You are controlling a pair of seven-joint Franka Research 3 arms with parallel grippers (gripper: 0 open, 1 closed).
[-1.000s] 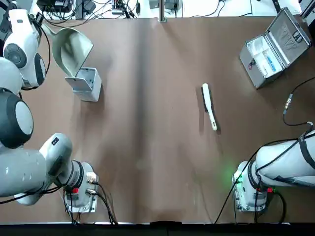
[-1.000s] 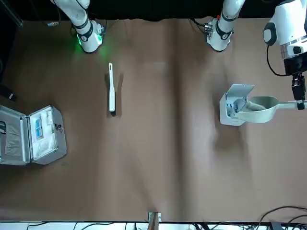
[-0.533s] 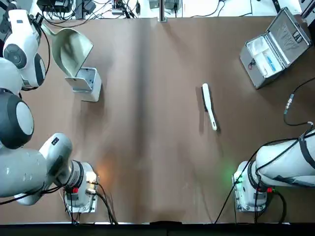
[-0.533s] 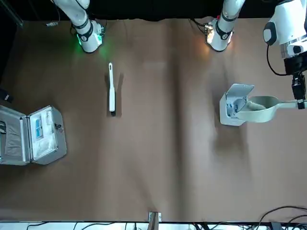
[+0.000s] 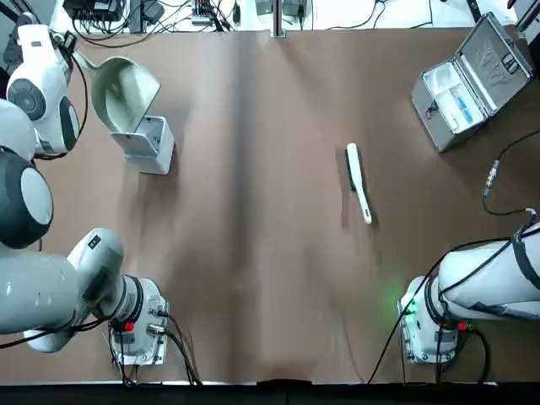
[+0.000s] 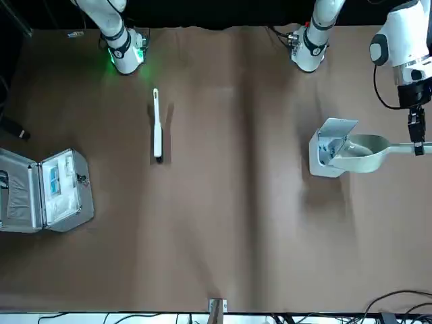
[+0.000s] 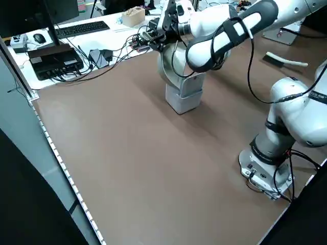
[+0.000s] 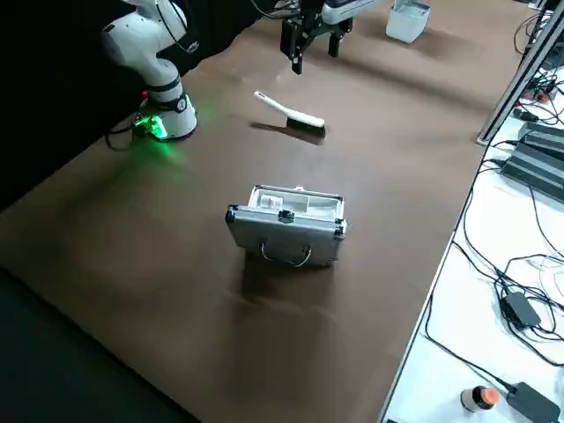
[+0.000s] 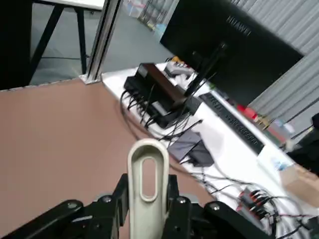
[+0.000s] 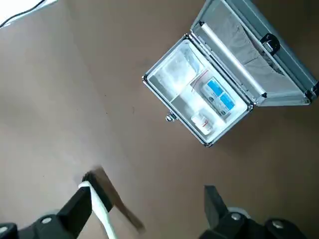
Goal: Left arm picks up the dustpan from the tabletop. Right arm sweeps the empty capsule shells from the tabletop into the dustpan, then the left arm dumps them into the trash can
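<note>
My left gripper (image 9: 148, 196) is shut on the thin handle of the cream-white dustpan (image 9: 147, 167). It holds the dustpan (image 5: 125, 87) in the air at the table's far left, with the front lip over the small grey-white trash can (image 5: 148, 143), whose lid stands open. From the front, the dustpan (image 6: 364, 152) leans on the trash can (image 6: 327, 156). My right gripper (image 8: 314, 42) hangs open high above the white brush (image 8: 291, 113). In the right wrist view its fingers (image 10: 75, 211) are spread wide. No empty capsule shells show on the brown tabletop (image 5: 253, 211).
The brush (image 5: 359, 181) lies loose right of the table's centre. An open silver metal case (image 5: 474, 80) sits at the far right corner. Cables, a keyboard and boxes lie on the desk beyond the table's far edge. Both arm bases stand at the near edge.
The dustpan has turned slightly over the trash can, and from above its pan looks rounder and flatter. The brush, the case and the right arm have not moved.
</note>
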